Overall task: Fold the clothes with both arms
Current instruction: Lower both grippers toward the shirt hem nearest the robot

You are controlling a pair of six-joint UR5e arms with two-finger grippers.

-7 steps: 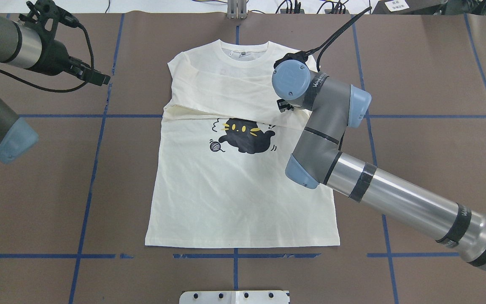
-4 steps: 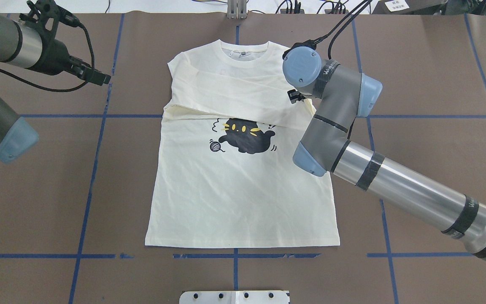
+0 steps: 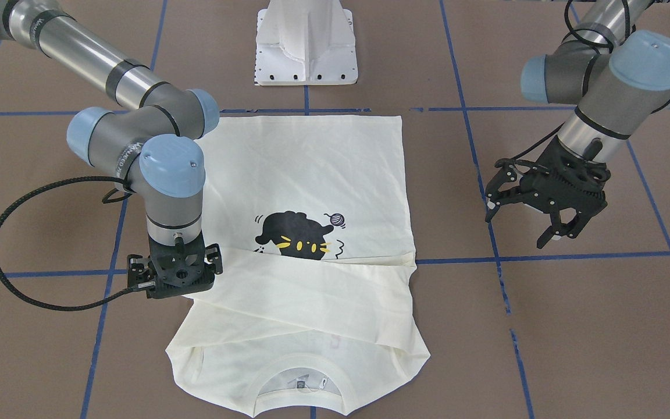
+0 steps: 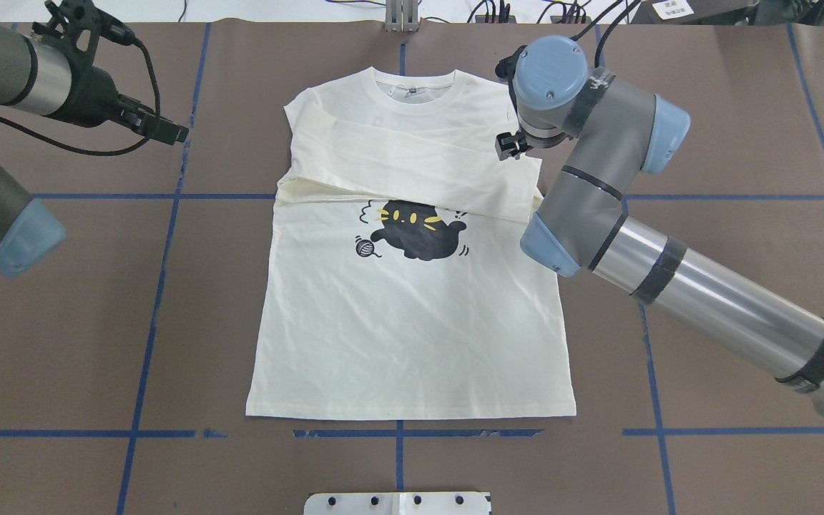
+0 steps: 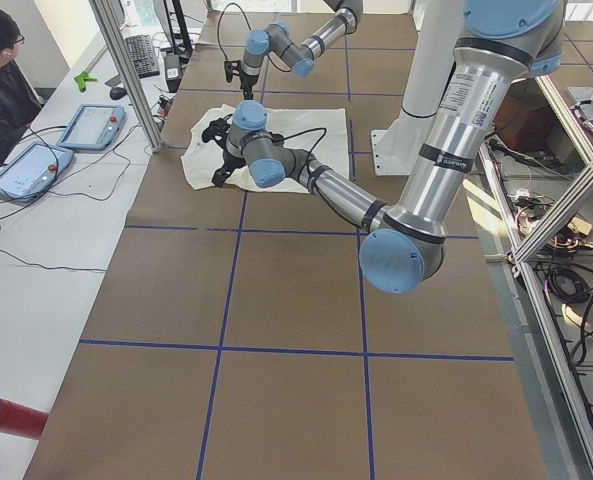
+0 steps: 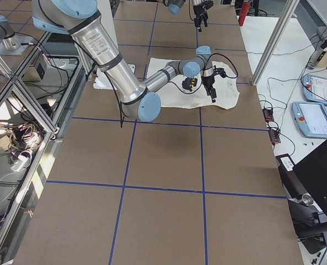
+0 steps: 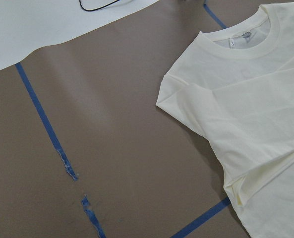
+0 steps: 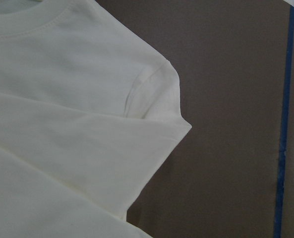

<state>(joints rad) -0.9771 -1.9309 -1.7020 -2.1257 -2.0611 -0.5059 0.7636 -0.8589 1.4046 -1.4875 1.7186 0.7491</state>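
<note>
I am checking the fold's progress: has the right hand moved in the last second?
Yes. In the overhead view, the right hand moved rightward and away from the cat print, to the shoulder edge of the shirt.

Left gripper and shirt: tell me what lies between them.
Between the left gripper and the shirt, only brown table cover crossed by a blue tape line, clearest in the front-facing view.

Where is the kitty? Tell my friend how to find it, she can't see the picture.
On the brown table with blue tape lines lies a cream shirt. In its middle, at the edge of the sleeve folded across the chest, is the cat. It is the only black shape on the plain cloth, with yellow eyes and whiskers and a small yarn ball beside it.
</note>
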